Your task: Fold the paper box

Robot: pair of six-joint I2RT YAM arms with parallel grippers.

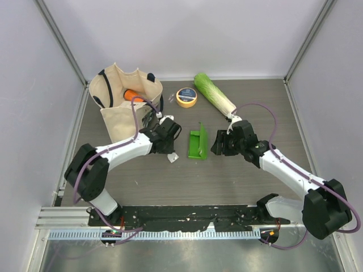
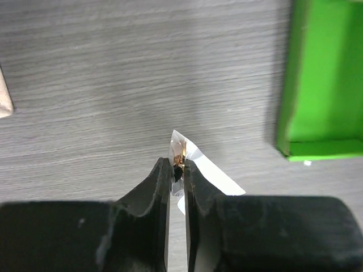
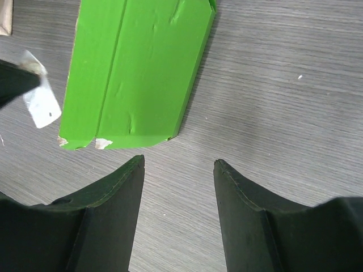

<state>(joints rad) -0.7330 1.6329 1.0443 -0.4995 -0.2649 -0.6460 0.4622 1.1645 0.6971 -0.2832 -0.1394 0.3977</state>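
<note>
Pinching a white paper slip [image 2: 211, 177] in the left gripper [image 2: 177, 165], nearly closed. Holding nothing in the half-open right gripper [image 3: 178, 167], just beside the paper box [image 1: 198, 143] lying on the table [image 1: 244, 184] between both.

Only one corner of the paper box [image 2: 323, 85] showed in the left wrist view; the rest ran off the top and right edges. The white slip [image 2: 212, 173] had its lower end hidden between the pinched fingers of the left claw [image 2: 177, 164], and what it was couldn't be told. From above, an orange object [image 1: 134, 94] sat mostly buried in the tote bag [image 1: 116, 122]. The right wrist view cropped the box's far end.
</note>
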